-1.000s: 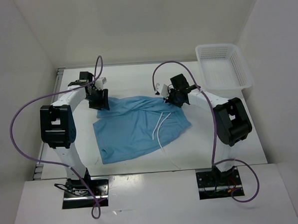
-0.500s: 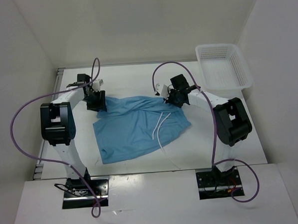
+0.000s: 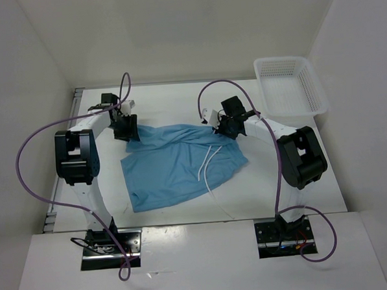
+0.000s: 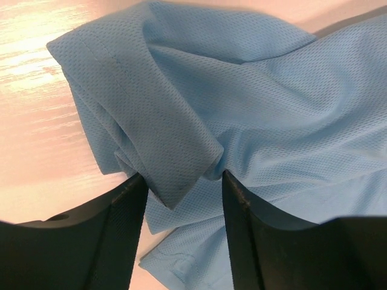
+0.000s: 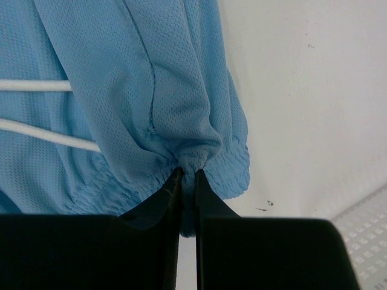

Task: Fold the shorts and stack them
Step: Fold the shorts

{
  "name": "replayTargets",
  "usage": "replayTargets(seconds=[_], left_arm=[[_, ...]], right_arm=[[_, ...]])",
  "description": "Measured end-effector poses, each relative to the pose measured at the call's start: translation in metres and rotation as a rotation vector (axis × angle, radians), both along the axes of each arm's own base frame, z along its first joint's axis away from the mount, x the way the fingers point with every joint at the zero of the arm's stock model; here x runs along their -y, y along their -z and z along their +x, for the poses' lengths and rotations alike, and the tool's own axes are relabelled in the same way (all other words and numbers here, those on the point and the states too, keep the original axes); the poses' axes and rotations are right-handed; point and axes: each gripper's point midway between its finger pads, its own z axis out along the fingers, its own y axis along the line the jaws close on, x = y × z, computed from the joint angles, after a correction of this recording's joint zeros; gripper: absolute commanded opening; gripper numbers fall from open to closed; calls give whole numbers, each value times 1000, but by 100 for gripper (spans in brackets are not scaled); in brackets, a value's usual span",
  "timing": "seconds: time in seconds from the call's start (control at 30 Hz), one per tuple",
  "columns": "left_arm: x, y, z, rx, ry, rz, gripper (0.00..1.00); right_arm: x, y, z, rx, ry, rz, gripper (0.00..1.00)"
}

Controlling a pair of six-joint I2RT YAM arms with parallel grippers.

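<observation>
The light blue shorts (image 3: 175, 162) lie spread on the white table, with the white drawstring (image 3: 209, 162) trailing toward the near edge. My left gripper (image 3: 126, 131) is open over the shorts' far left corner; a folded flap of cloth (image 4: 157, 139) sits between its jaws, ungripped. My right gripper (image 3: 227, 127) is shut on the gathered waistband (image 5: 188, 162) at the shorts' far right corner, with the cloth bunched between its fingers.
A white plastic mesh basket (image 3: 288, 85) stands at the far right of the table; its corner shows in the right wrist view (image 5: 363, 229). White walls enclose the table on three sides.
My left gripper has shifted slightly farther back and left along the shorts' far left corner. The right arm and the shorts have not visibly moved.
</observation>
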Motion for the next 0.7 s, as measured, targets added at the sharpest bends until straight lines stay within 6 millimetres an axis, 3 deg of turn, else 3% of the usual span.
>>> replayTargets(seconds=[0.3,0.4,0.6,0.7], left_arm=[[4,1,0,-4,8,-16,10],[7,1,0,-2,18,-18,1],[4,0,-1,-10,9,10,0],[-7,-19,12,18,-16,30,0]], right_arm=[[0,0,0,0,0,0,0],[1,0,1,5,5,-5,0],[9,-5,10,49,46,-41,0],[15,-11,19,95,81,-66,0]])
